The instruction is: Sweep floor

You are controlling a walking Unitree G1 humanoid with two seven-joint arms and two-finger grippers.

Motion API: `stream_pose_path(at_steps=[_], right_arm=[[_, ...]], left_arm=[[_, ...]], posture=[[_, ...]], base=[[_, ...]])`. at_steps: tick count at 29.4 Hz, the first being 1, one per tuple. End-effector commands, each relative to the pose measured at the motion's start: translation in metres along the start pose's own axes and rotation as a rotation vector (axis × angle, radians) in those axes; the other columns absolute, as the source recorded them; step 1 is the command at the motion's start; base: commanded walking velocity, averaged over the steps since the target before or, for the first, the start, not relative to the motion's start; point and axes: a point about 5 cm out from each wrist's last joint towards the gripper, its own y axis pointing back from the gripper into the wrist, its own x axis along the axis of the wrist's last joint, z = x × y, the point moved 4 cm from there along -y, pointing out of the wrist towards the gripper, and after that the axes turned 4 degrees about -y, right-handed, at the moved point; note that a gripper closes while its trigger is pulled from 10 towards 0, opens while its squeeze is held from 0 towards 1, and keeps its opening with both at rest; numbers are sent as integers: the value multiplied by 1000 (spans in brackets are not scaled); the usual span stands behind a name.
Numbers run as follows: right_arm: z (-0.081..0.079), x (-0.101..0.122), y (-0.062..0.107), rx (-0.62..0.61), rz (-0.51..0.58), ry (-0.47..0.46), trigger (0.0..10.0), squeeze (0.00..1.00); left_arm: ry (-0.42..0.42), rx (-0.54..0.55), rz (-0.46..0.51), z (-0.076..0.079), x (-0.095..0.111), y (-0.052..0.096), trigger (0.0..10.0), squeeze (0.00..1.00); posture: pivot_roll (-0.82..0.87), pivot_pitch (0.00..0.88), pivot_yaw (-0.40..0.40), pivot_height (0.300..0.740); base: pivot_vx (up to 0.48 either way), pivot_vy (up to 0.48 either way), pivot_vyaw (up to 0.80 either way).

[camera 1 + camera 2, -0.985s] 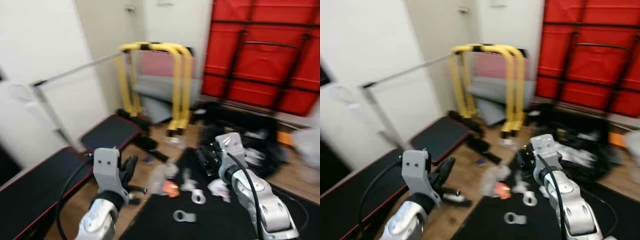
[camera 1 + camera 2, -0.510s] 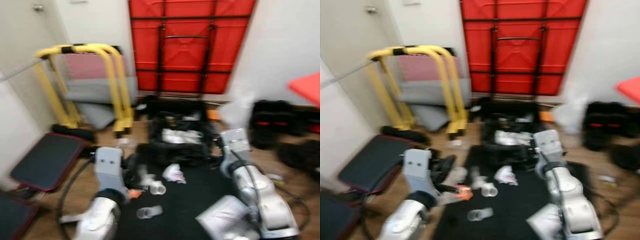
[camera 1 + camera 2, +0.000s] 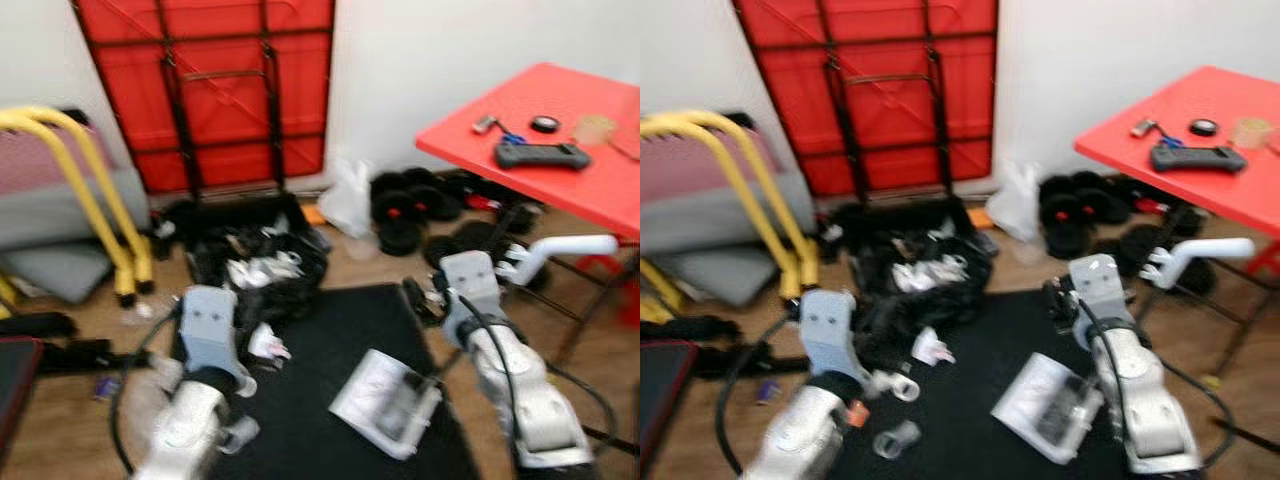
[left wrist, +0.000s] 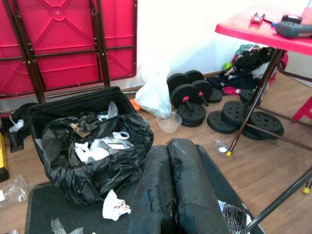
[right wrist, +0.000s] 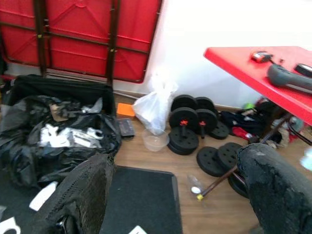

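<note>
A: Where's the sweeping tool?
B: No broom made out. A white, flat dustpan-like thing [image 3: 385,400] lies on the black mat [image 3: 330,330], near the right gripper [image 5: 175,195] — its identity is a guess, the head views are blurred.
A: Fingers?
B: Right gripper's fingers [image 5: 83,195] spread wide, empty. Left gripper [image 4: 176,190] has its fingers pressed together, nothing between them.
A: The mess?
B: Crumpled paper [image 4: 115,206] on the mat just ahead of the left gripper; black trash bag [image 4: 92,156] beyond it, in front of the folded red table [image 4: 63,39]. Small flat ring-shaped pieces lie by the left arm.
A: Which arm for the pan?
B: The right, I judge — it lies below and inward of that gripper, long axis slanting across the mat.
A: Hidden?
B: The mat's near edge is cut off.
</note>
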Motion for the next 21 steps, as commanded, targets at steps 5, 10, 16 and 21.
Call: stream_pose_path(at_steps=[5, 10, 16, 21], right_arm=[[5, -5, 1, -16, -5, 3, 10000, 0], [3, -1, -6, 2, 30, -37, 10000, 0], [0, 1, -11, 18, 42, -71, 10000, 0], [-4, 0, -11, 41, 48, -75, 10000, 0]], left_arm=[[15, 25, 1, -6, -4, 1, 10000, 0], [37, 58, 25, -13, -4, -3, 10000, 0], [27, 96, 28, -19, -5, -7, 10000, 0], [7, 113, 36, -23, -5, -9, 10000, 0]], posture=[[-213, 0, -49, 740], [-207, 0, -45, 740], [-202, 0, -49, 740], [-207, 0, -51, 740]], base=[[0, 0, -800], [0, 0, -800], [0, 0, -800], [0, 0, -800]])
